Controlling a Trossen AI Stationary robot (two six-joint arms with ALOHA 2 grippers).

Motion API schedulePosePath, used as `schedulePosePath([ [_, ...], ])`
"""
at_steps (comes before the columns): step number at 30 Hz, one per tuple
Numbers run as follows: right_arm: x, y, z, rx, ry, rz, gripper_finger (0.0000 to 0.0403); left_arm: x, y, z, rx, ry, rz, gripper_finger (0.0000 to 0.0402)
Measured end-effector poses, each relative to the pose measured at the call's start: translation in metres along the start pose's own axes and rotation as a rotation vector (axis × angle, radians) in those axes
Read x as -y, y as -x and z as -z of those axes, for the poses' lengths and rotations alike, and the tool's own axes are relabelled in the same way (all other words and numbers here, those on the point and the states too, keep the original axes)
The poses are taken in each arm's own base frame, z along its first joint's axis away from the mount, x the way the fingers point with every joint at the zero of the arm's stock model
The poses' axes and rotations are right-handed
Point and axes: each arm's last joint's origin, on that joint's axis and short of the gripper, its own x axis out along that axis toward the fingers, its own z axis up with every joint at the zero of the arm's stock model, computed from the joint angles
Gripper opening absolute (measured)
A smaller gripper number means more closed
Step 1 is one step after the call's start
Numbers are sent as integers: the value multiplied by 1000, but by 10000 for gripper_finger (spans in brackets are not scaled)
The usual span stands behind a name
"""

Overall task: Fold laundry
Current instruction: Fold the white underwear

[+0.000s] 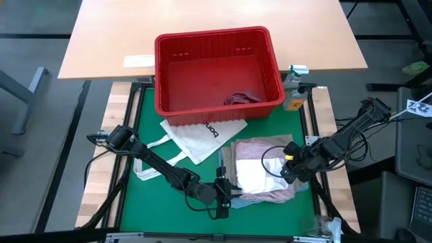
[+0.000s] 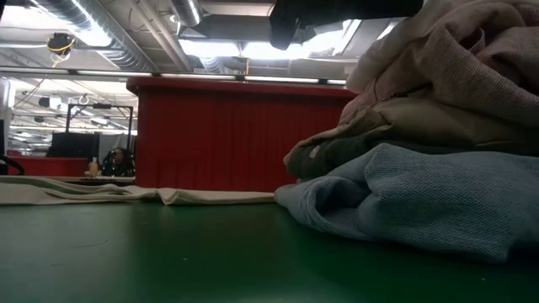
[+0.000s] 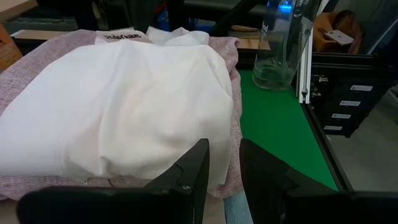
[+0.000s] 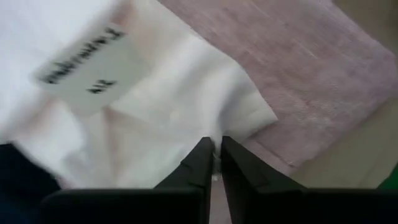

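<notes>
A stack of laundry lies on the green mat (image 1: 145, 121) at the near right. A white piece (image 1: 260, 174) with a label (image 4: 81, 68) lies on top of a mottled pink garment (image 1: 260, 148). Beige cloth (image 2: 404, 118), a dark grey-green layer (image 2: 354, 156) and light blue cloth (image 2: 421, 202) lie under them. My left gripper (image 1: 224, 197) is at the stack's near left edge, nearly level, its fingers close together around cloth. My right gripper (image 1: 289, 167) slants down at the white piece's right side, shut on it. A maroon garment (image 1: 241, 98) lies in the red basket (image 1: 212, 35). My left gripper has the near edge of the white piece (image 3: 219, 163) between its two fingers, with the pink garment's edge (image 3: 236, 163) beside it; whether both are pinched I cannot tell. The fingers come almost level from the stack's near left. The cloth lies slack on the stack. My right gripper pinches a fold of the white piece (image 4: 214, 138) at its right edge between its two fingertips. The fingers come from above, slanting down. The cloth rests slack on the pink garment (image 4: 298, 62); how many layers are caught I cannot tell.
A white tote bag (image 1: 199, 135) with black lettering lies flat on the mat between basket and stack. A spray bottle (image 1: 295, 84) stands at the basket's right; a clear bottle (image 3: 273, 56) stands by the frame rail at the mat's near right corner.
</notes>
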Motion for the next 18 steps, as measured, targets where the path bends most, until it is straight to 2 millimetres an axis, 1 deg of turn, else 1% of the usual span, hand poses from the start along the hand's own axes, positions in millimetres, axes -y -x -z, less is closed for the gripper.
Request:
schedulePosePath([
  [3, -6, 8, -3, 12, -11, -46, 26, 0, 0, 0, 1, 0, -2, 85],
  [6, -14, 19, -7, 65, -25, -100, 9, 0, 0, 0, 1, 0, -4, 85],
  [8, -19, 22, -10, 112, -40, -142, 6, 0, 0, 0, 1, 0, -4, 85],
  [13, -35, 24, -14, 182, -75, -283, 18, -1, 0, 0, 1, 1, -5, 85],
  [18, -52, 19, -16, 240, -91, -362, 20, -3, -2, -1, 3, 4, -11, 85],
])
